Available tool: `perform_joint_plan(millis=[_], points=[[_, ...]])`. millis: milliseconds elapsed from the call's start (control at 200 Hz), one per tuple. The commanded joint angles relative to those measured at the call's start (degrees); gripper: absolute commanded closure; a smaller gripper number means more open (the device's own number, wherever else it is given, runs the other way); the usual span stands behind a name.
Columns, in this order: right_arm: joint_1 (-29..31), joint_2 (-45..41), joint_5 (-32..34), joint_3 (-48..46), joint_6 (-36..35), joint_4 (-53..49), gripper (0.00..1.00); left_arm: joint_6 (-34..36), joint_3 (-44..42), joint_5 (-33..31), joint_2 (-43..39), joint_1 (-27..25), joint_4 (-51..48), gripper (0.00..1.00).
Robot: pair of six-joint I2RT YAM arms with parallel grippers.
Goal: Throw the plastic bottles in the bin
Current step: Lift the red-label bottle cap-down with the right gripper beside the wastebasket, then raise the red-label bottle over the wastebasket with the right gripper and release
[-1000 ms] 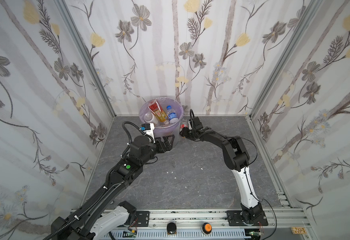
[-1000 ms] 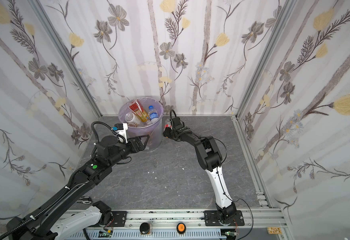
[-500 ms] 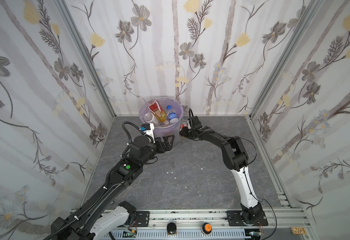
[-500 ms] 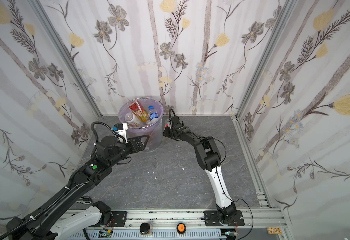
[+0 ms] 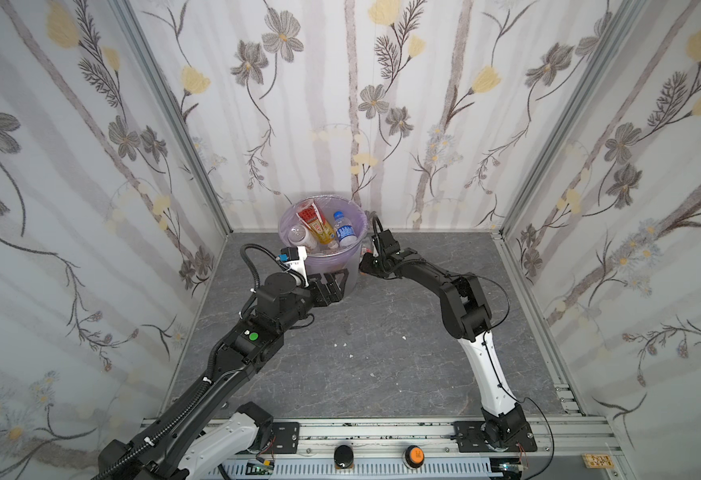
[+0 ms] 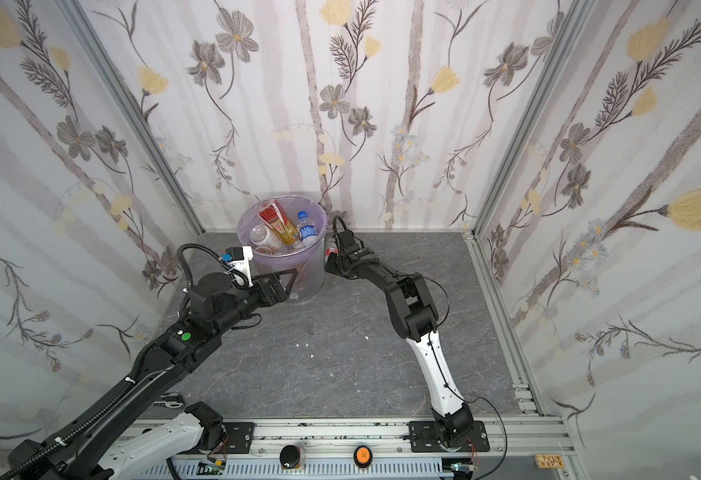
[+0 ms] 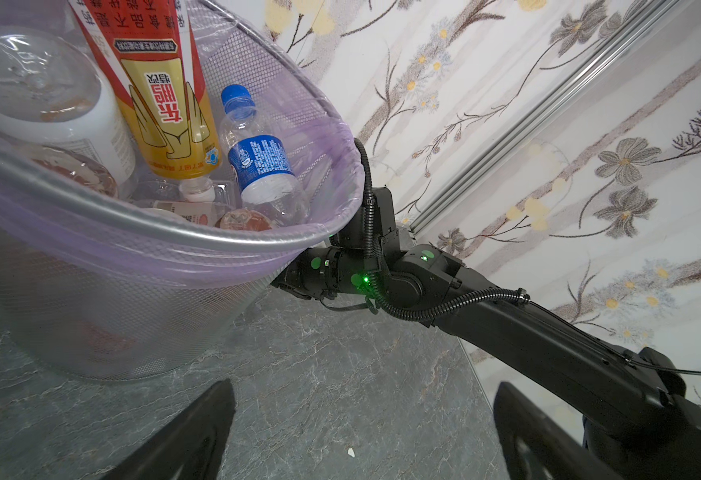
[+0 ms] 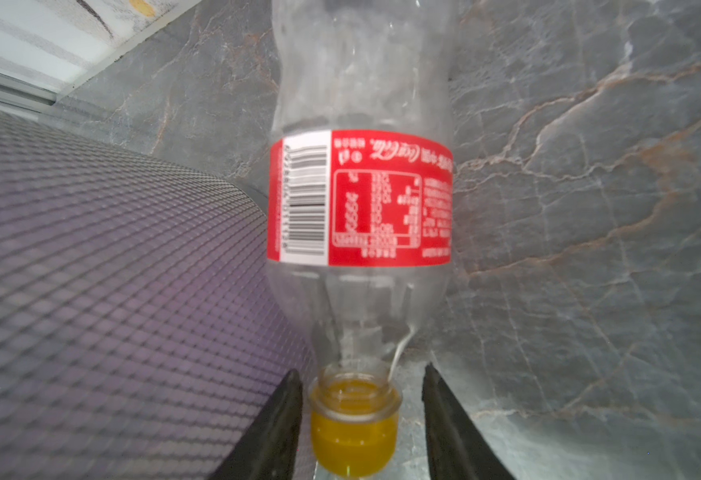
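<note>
Clear plastic bottle [image 8: 359, 199] (red label, yellow cap) extends ahead of the right claw [image 8: 361, 374], cap between its jaws, one touching, not clamped. The bin [image 8: 91, 270] stands just beside that claw. The left claw [image 7: 365, 390] is released, empty, facing the bin.

Grey marbled tabletop [image 5: 382, 374] at centre, flecked with white crumbs [image 5: 344, 345]. Floral wallpaper [image 5: 423, 104] from 9 through 12 to 3 o'clock, split by aluminium posts [image 5: 164, 95] at 11 and 1. At 6 o'clock, an aluminium rail [image 5: 382, 432]; carries a black knob [image 5: 342, 456] just beside an orange button [image 5: 413, 455]. Small tan tag [image 5: 595, 471] at 5 o'clock.
</note>
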Motion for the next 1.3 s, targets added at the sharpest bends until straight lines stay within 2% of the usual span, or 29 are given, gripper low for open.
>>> perform_joint_plan(millis=[0, 260, 634, 719, 939, 1294], points=[[0.12, 1.07, 0.22, 2.1, -0.65, -2.25, 0.55, 0.77, 0.18, -0.88, -0.56, 0.1, 2.39, 0.0], [-0.22, 1.79, -0.96, 3.49, -0.59, -3.07, 0.61, 2.06, -0.39, -1.9, -2.08, 0.06, 2.39, 0.0], [-0.17, 3.41, -2.08, 6.62, -0.94, -6.01, 0.62, 2.57, -0.65, -2.13, -3.09, 0.08, 2.39, 0.0], [-0.28, 3.51, -2.47, 6.92, -0.88, -6.26, 0.7, 2.61, -0.94, -2.56, -3.48, 0.06, 2.39, 0.0], [-0.56, 3.42, -4.53, 6.39, -0.68, -5.63, 0.74, 2.83, -0.97, -2.61, -3.68, 0.06, 2.3, 0.0], [-2.29, -7.27, -6.3, -3.75, -1.39, -0.2, 0.76, 2.01, 0.73, -1.81, -1.49, 0.11, 2.39, 0.0]])
